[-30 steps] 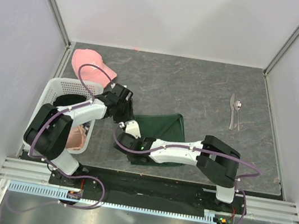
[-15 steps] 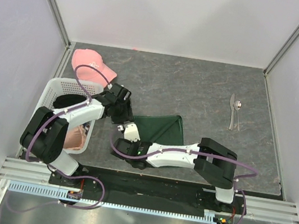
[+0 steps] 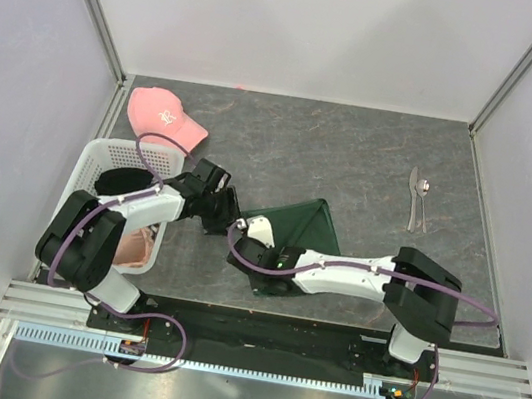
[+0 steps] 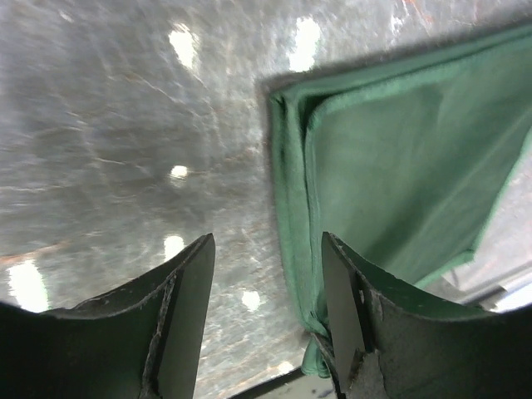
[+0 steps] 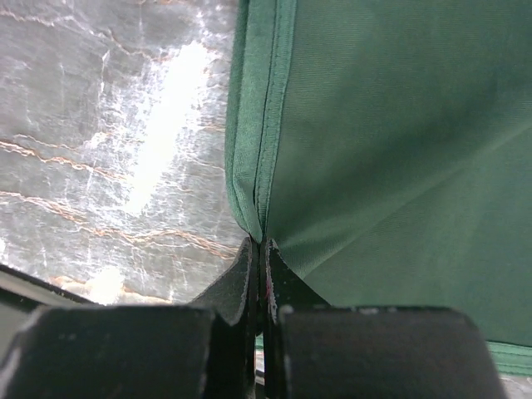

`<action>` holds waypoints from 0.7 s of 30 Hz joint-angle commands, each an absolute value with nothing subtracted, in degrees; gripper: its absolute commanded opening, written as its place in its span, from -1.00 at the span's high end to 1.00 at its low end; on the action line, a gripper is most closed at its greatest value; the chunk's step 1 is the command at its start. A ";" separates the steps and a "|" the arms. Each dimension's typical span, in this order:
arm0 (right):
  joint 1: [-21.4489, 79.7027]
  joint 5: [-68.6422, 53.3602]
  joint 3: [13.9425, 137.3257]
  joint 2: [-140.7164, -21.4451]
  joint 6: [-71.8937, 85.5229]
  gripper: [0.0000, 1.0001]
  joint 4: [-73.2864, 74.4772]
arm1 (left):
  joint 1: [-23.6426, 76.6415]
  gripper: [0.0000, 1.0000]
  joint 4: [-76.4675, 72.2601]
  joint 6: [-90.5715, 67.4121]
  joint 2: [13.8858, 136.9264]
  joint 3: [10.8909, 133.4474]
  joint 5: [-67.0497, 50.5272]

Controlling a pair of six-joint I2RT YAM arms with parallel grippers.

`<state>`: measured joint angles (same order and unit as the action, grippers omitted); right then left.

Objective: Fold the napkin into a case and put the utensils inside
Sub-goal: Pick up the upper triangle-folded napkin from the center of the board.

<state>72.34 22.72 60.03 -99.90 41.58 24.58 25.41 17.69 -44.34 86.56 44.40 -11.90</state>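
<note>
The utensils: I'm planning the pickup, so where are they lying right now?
In the top view the utensils lie side by side on the far right of the grey table, apart from the green napkin and further back.

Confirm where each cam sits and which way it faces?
Top external: fixed above and behind the robot, facing down at the table; both arms show, left claw and right claw at the napkin.
Left wrist: on the left arm, facing down past the open left claw at the napkin's edge.
Right wrist: on the right arm, looking along the right claw, shut on the napkin's fold.
Shared: both wrist views show the napkin's hem.
</note>
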 commanded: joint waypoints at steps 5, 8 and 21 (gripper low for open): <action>69.96 18.46 57.92 -93.87 39.64 1.00 22.85 | 25.66 -0.24 10.46 -48.43 89.03 45.00 -16.70; 69.70 18.11 57.74 -92.82 39.81 1.00 22.59 | 25.75 -0.25 10.46 -48.52 90.17 45.35 -15.56; 68.47 16.52 56.95 -88.95 39.73 1.00 21.80 | 25.75 -0.08 9.67 -49.48 96.41 47.90 -15.21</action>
